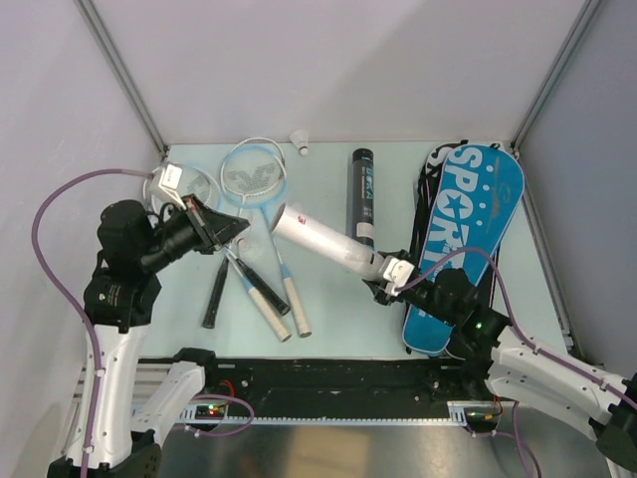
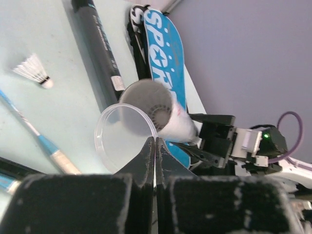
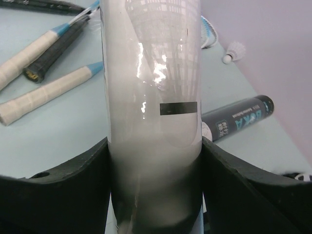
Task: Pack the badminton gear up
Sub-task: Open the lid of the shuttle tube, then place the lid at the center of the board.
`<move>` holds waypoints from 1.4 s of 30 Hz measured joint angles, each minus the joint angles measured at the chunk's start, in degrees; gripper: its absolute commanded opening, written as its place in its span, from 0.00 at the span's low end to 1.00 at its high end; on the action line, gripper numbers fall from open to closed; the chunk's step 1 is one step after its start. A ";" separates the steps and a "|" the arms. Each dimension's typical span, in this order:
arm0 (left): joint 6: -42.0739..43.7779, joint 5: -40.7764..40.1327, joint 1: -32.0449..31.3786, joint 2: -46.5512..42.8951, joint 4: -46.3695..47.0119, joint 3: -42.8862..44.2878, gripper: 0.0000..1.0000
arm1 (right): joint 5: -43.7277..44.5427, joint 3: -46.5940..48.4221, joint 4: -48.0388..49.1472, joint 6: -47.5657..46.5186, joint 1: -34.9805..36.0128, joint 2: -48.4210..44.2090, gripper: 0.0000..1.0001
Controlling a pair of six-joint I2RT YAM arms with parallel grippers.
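So the right hand (image 1: 386, 271) clamps the white tube (image 1: 318, 239) near its base, left hand (image 2: 155, 146) pinches the clear lid (image 2: 117, 139) by its rim at the tube's mouth. Both seem light, slick, crushable.

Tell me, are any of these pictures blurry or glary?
Left wrist: the left gripper fills the foreground, out of focus. Right wrist: bright glare streaks on the white tube. Top external: even light, sharp, soft shadows only.
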 measured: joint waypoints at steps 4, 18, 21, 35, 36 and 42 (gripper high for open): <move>1.66 -4.20 0.07 -0.20 0.00 -0.37 0.00 | 6.10 -0.04 1.33 3.21 -0.09 -1.31 0.44; 4.76 -26.18 -14.88 13.22 -0.17 -3.78 0.00 | 27.47 -0.07 4.09 14.71 -0.33 -11.82 0.43; 5.22 -31.28 -20.13 19.39 0.11 -3.65 0.00 | 28.85 -0.07 3.45 15.87 -0.33 -15.63 0.43; 3.96 -41.35 -33.27 48.72 7.39 0.94 0.06 | 31.04 -0.07 -1.16 17.53 -0.31 -22.73 0.44; 3.78 -41.46 -33.73 50.14 8.22 1.14 0.07 | 31.08 -0.07 -1.27 17.53 -0.31 -22.71 0.44; 2.03 -41.94 -35.06 55.98 11.76 1.29 0.19 | 31.36 -0.07 -2.16 17.53 -0.31 -22.47 0.44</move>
